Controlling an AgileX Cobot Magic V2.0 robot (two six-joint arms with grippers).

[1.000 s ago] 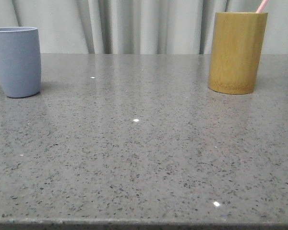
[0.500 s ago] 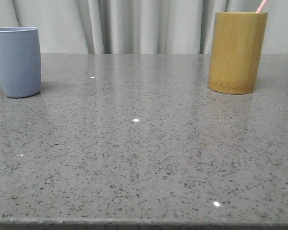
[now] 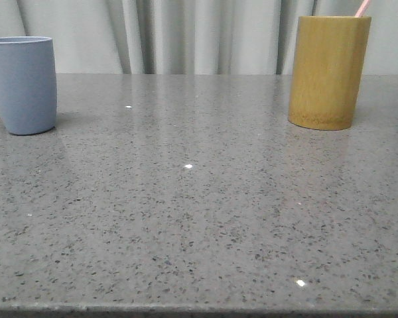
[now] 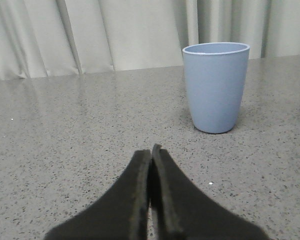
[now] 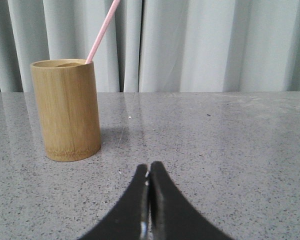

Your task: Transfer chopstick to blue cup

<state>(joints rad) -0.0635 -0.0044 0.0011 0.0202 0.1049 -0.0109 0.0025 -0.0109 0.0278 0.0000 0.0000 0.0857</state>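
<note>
Front view: a grey speckled bench (image 3: 199,199) runs back to pale curtains (image 3: 199,36). The blue cup (image 3: 21,85) stands upright near the bench's far left corner. A bamboo cup (image 3: 328,71), taller and yellow-brown, stands upright near the far right corner, well apart from the blue one. The pink tip of the chopstick (image 3: 363,8) pokes up out of the bamboo cup, leaning toward the right.

Left wrist view: my left claw (image 4: 151,150) hangs low over the bench, its two black fingers (image 4: 132,200) pressed together with nothing between them. The blue cup (image 4: 216,86) stands upright on the bench beyond the fingertips and off to one side, apart from them. Its rim is a clean pale ring; I cannot see whether anything lies inside.

Right wrist view: my right claw (image 5: 148,169) is also closed on nothing, its black fingers (image 5: 167,210) meeting at a thin seam just above the bench. The bamboo cup (image 5: 66,110) stands upright beyond the tips and to one side. The chopstick (image 5: 102,31) rests inside it, leaning on the rim and slanting up past the cup's top against the curtains (image 5: 200,45).
</note>
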